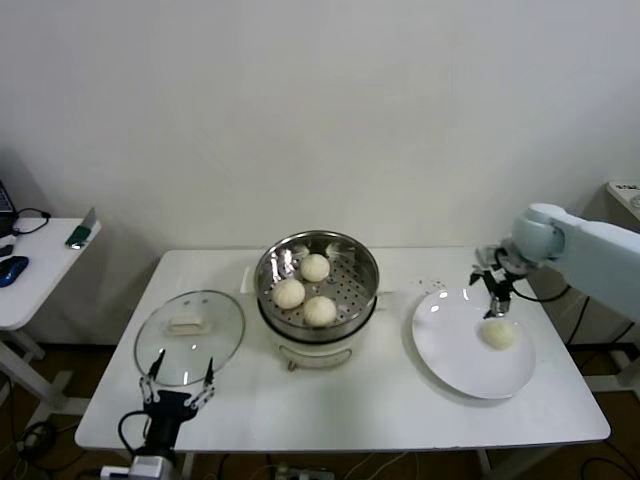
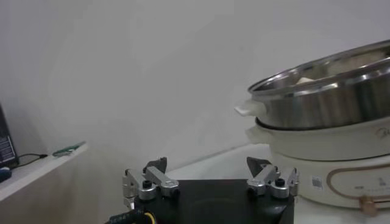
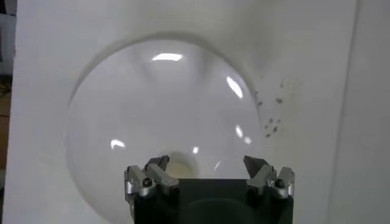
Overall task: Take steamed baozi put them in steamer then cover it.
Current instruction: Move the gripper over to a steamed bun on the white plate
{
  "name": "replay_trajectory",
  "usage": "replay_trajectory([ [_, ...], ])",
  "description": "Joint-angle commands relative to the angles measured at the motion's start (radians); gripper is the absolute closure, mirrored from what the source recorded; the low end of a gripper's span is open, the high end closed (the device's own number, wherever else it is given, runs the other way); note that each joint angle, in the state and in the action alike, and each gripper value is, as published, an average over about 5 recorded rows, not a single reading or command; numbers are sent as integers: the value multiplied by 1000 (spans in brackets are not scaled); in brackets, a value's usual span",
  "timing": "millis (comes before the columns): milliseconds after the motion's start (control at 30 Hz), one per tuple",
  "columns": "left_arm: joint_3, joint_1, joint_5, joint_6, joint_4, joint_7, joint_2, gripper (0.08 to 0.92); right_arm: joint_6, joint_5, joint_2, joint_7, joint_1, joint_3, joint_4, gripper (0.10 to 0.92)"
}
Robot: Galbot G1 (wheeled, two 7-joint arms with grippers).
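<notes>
Nearest, the left tool [image 1: 177, 388] waits released at the tabletop [image 1: 350, 415] edge, just before the glass lid [image 1: 190, 337]. Farther off, three buns [image 1: 304, 288] sit in the steamer [image 1: 317, 283]. The right tool [image 1: 497, 303], released, hovers over the last bun [image 1: 499, 334] on the plate [image 1: 445, 340]; a clumsy pinch could squash it or roll it away.

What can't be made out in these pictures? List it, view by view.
- Left wrist view: the buns in the steamer are mostly hidden by its steel wall; the lid is out of frame.
- Right wrist view: the last bun on the plate is largely hidden behind the open right pincer.
- Head view: the socket of the steamer's cord is too small to see.
</notes>
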Motion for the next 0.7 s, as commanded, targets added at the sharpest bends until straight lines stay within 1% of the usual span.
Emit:
replay_trajectory([
  [33, -2, -2, 2, 3, 0, 0, -2, 177, 25, -125, -43, -35, -287, 227, -167, 203],
  [267, -7, 2, 3, 1, 7, 0, -7, 177, 78, -200, 22, -42, -332, 300, -272, 203],
  [700, -8, -5, 14, -1, 21, -1, -8, 177, 119, -208, 155, -54, -299, 327, -402, 203],
])
